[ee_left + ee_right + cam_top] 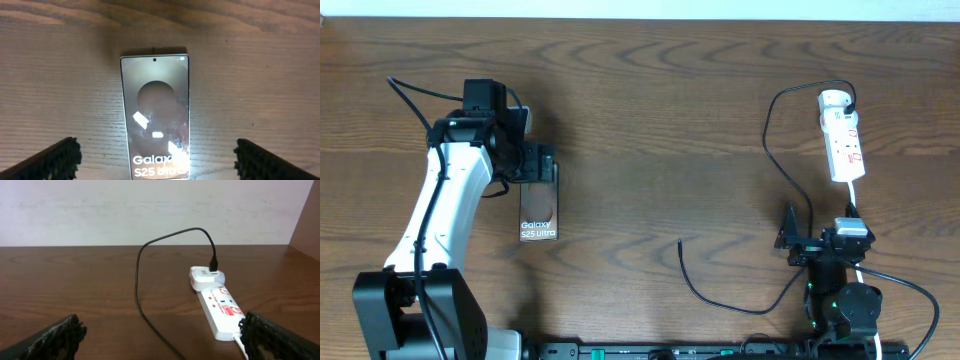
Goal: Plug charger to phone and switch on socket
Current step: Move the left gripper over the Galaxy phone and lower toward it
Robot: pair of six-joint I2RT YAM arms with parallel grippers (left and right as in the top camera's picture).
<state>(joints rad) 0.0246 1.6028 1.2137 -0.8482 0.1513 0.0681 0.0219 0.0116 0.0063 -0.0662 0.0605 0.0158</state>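
The phone (538, 215) lies flat on the table, its screen showing "Galaxy S25 Ultra" and a round mark. My left gripper (537, 168) is open well above its far end; in the left wrist view the fingers (157, 152) straddle the phone (156, 100) without touching it. The charger cable (772, 150) runs from a white adapter in the far end of the socket strip (844, 145) and loops down to a free tip (680, 241) on the table. My right gripper (817, 238) is open and empty; its view (160, 335) shows the cable (137, 275) and strip (220, 307) ahead.
The strip's white cord (853, 205) runs down past my right gripper. The cable loop lies in front of the right arm's base. The table's far edge meets a pale wall (150, 210).
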